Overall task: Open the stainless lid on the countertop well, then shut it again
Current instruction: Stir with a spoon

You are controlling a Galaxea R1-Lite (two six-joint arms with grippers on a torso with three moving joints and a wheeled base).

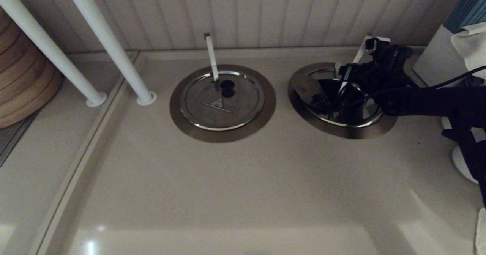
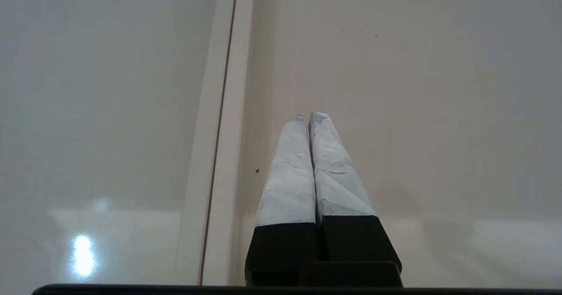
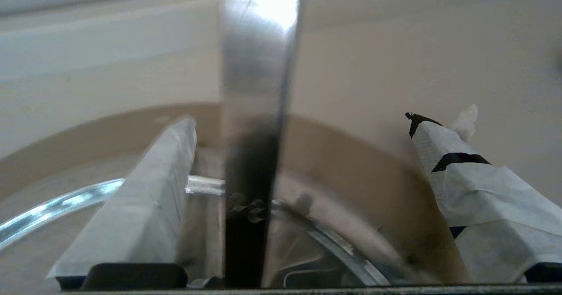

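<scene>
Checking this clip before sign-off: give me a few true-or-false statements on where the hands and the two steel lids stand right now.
1. The right hand is over the stainless lid beside the diagonal metal strip. True.
2. The right hand's fingers are clamped shut on the strip. False: they stand wide apart, with the strip between them, untouched.
3. The twin steel lid, by the near-vertical strip, lies flat in its collar. True.
4. The left hand is open above the twin lid. False: it is shut, over bare countertop.
5. Two white poles stand on the robot's right. False: on its left.
</scene>
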